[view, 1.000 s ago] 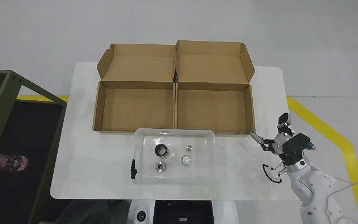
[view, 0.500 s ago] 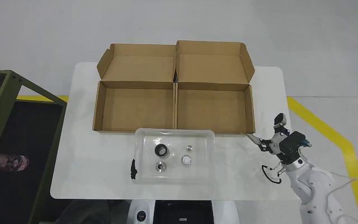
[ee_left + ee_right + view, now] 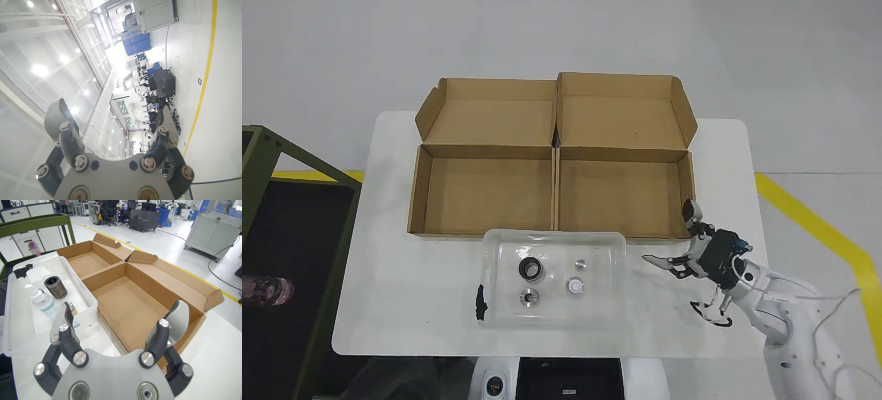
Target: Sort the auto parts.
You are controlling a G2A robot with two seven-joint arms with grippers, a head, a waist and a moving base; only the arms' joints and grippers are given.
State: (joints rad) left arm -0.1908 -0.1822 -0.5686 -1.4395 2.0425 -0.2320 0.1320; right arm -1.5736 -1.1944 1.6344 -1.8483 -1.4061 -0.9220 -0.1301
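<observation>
1. Now right claw, jaws spread, empty, hovers at 3 o'clock of the clear plastic tray.
2. Descend squarely over the dark steel cylindrical bearing, tray's 9 o'clock side, avoiding walls.

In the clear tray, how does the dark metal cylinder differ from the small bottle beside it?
The dark metal cylinder is opaque and squat, with an open bore on top; the small bottle is see-through, slimmer, and closed by a white cap. The cylinder is bare, the bottle bears a label. The cylinder stands nearer the cardboard boxes than the bottle. Both stand upright in the clear tray.
</observation>
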